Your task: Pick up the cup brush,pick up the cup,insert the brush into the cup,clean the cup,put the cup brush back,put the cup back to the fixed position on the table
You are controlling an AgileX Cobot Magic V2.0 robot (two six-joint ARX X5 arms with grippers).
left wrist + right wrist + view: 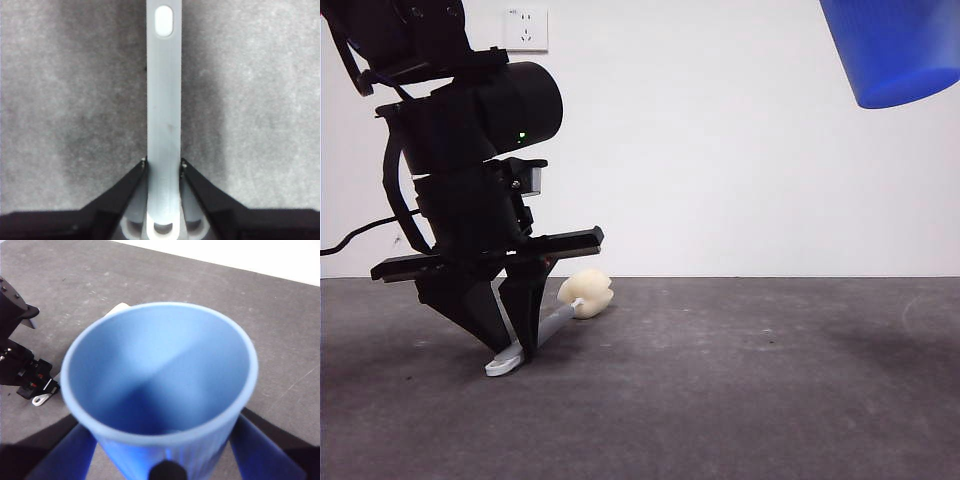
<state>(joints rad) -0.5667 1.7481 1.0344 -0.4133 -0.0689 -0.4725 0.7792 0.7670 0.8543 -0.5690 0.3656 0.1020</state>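
Note:
The cup brush point(560, 318) lies low on the table point(740, 390), its cream sponge head point(585, 294) toward the wall and its white tip point(503, 363) touching the surface. My left gripper point(515, 345) reaches down from the big black arm and is shut on the grey handle point(163, 115); both jaws press its sides in the left wrist view. The blue cup point(898, 48) hangs high at the top right. In the right wrist view the cup point(160, 375) fills the picture, mouth toward the camera, with my right gripper point(162, 442) shut on its ribbed wall.
A white wall with a socket point(525, 28) backs the table. A black cable point(360, 235) trails off the left arm at the left edge. The right wrist view shows the left arm point(20, 367) on the dark table point(280, 330) beside the cup.

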